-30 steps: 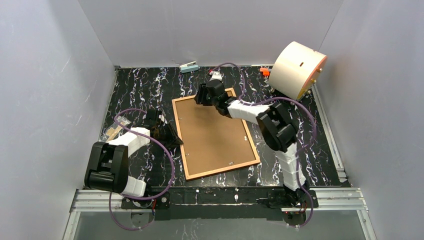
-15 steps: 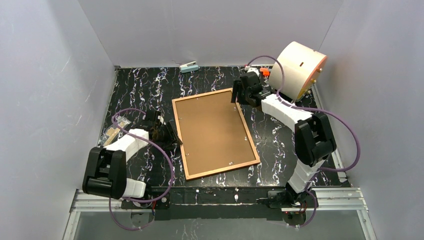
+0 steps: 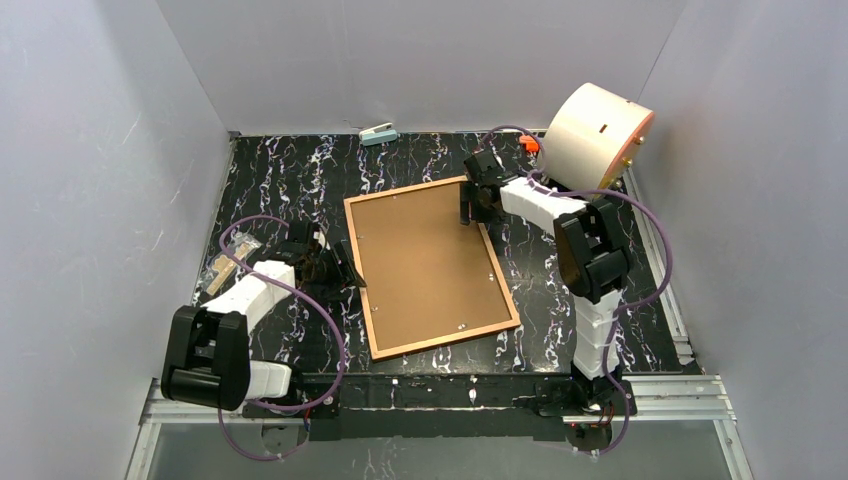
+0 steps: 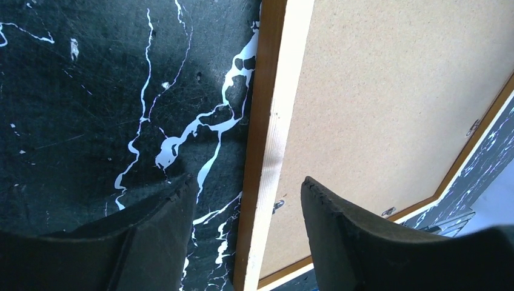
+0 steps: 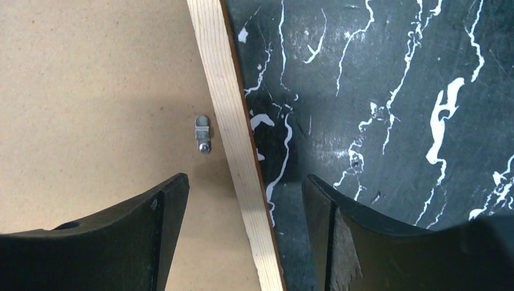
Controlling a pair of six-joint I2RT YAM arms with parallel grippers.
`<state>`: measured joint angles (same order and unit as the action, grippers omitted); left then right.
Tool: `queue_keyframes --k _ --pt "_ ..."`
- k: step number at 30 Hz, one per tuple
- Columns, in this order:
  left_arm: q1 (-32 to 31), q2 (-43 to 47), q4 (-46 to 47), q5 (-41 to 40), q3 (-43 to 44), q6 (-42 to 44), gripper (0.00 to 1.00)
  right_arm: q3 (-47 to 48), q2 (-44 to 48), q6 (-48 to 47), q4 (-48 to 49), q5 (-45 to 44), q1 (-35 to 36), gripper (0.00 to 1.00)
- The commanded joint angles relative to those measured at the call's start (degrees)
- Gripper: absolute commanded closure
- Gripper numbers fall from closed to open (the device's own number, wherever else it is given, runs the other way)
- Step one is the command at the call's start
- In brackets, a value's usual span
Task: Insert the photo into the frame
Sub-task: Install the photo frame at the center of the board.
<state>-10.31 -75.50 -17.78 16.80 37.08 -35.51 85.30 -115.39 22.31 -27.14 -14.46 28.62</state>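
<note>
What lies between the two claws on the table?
The frame, lying back-up with its brown backing board showing, fills the stretch from left claw to right claw in the top view. Each wrist view shows an open claw straddling one frame rail.

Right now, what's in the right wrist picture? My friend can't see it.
Two open black fingers straddle the pale wooden edge of the frame. Left of it is brown backing board with a small metal clip; right, black marbled table.

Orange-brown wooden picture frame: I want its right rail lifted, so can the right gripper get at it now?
Probably yes: the right gripper hangs open astride the frame at its rail, nothing between.
</note>
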Motion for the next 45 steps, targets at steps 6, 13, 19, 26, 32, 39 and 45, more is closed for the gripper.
queue_keyframes --k 6,13,19,26,32,39,45 --pt "-0.17 3.34 -1.31 -0.90 -1.55 0.49 0.38 3.23 -2.28 1.07 2.65 -3.55 -0.09 0.28" --pt "-0.16 2.52 -0.24 -1.02 -2.17 0.16 0.38 5.95 -5.43 2.69 2.09 -3.92 -0.11 0.29" --pt "-0.16 2.37 -0.07 -0.84 -2.46 0.06 0.39 6.08 -6.50 3.68 1.68 -4.93 -0.29 0.32" --pt "-0.11 1.79 0.42 -0.35 -2.54 -0.07 0.44 3.75 -5.06 3.71 2.71 -4.19 -1.17 0.46" --pt "-0.22 1.50 0.37 -0.03 -2.54 0.07 0.45 2.90 -5.28 3.88 2.70 -3.24 -1.62 0.54" --pt "-0.20 1.17 0.44 -0.01 -2.48 0.04 0.46 1.28 -4.31 3.49 2.89 -0.99 -1.96 0.59" --pt "-0.14 1.15 0.39 -0.06 -2.50 0.01 0.46 -0.12 -2.67 1.77 3.67 3.12 -2.21 0.67"
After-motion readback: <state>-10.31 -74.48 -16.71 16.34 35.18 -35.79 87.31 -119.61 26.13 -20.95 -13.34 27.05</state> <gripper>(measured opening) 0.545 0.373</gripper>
